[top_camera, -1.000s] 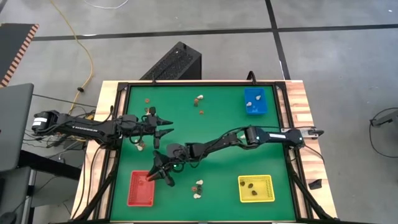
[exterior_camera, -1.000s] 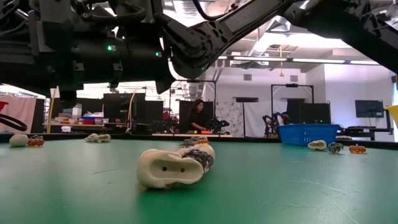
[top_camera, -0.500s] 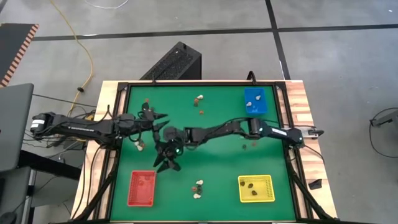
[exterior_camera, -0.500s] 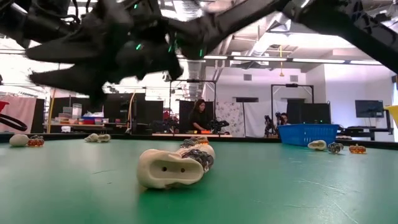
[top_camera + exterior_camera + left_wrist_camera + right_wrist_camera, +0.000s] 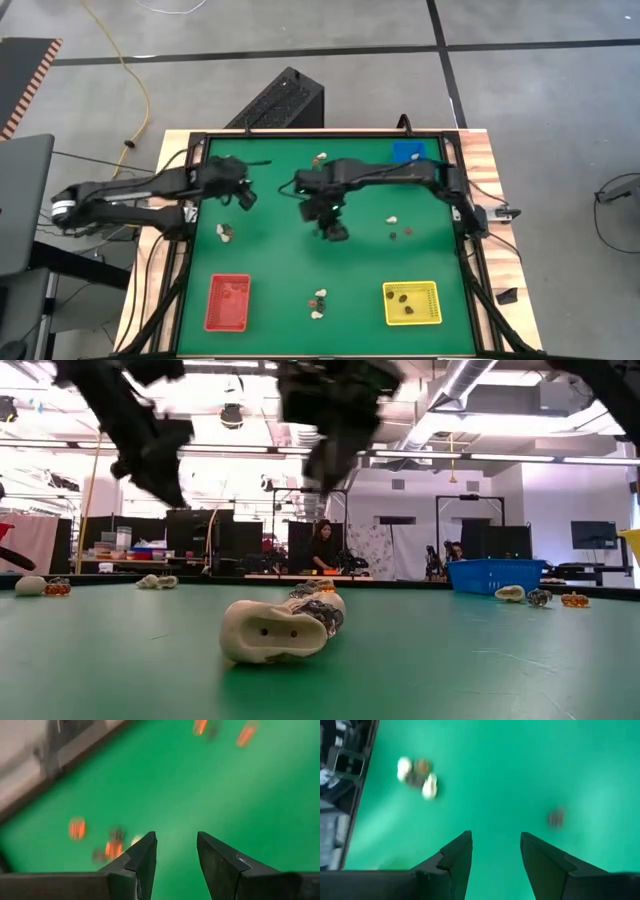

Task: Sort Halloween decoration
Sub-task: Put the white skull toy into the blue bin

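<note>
While both grippers hang over the green desk (image 5: 360, 262), left (image 5: 175, 851) and right (image 5: 496, 851) jaws stand apart, empty.

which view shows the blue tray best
The high view: the blue tray lies partly hidden under the right arm at the mat's far right corner. The low view catches only its side wall. Neither wrist view shows it.
</note>
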Controlling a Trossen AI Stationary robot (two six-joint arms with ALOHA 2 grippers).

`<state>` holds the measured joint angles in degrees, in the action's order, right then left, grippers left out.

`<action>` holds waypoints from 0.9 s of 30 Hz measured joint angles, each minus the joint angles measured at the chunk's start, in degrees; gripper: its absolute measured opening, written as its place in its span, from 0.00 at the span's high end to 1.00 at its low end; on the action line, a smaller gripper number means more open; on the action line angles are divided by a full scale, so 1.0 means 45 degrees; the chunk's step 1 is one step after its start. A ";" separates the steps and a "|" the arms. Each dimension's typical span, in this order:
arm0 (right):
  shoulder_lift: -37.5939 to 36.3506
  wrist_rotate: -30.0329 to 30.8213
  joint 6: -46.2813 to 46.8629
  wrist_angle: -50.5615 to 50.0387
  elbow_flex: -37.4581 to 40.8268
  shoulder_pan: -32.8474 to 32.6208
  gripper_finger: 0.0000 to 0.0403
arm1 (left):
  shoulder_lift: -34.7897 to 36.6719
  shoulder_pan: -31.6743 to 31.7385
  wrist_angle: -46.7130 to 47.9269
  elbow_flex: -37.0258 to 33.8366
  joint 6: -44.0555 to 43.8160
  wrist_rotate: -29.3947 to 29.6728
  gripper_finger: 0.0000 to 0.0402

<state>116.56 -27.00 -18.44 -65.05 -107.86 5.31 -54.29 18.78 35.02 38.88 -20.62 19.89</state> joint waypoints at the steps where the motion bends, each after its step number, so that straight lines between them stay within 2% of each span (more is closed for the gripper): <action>1: -0.0587 0.0000 0.0087 0.0161 0.0710 0.0179 0.51 | -0.0646 0.0444 0.0343 0.0228 -0.0003 -0.0423 0.67; 4: -0.2517 0.0015 0.0730 0.1897 0.3240 0.0687 0.51 | -0.2274 0.1496 0.0771 0.0789 0.0399 -0.1285 0.67; 8: -0.4934 0.0163 0.1939 0.5183 0.6743 0.1132 0.51 | -0.3787 0.2386 0.0293 0.1103 0.1033 -0.2063 0.67; 13: -0.7332 0.0158 0.3040 0.8196 0.9800 0.1170 0.52 | -0.5149 0.3243 0.0315 0.1227 0.1179 -0.2247 0.67; 19: -0.8770 0.0339 0.3484 0.9007 1.1142 0.1153 0.52 | -0.6275 0.3950 -0.0255 0.1231 0.1457 -0.2247 0.67; 27: -0.8912 0.0393 0.3566 0.8980 1.1322 0.1149 0.52 | -0.7094 0.4281 -0.0645 0.1231 0.1546 -0.2383 0.67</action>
<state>76.45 -25.23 -2.39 -24.64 -56.91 10.48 -86.21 38.04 32.12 44.42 -13.66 9.17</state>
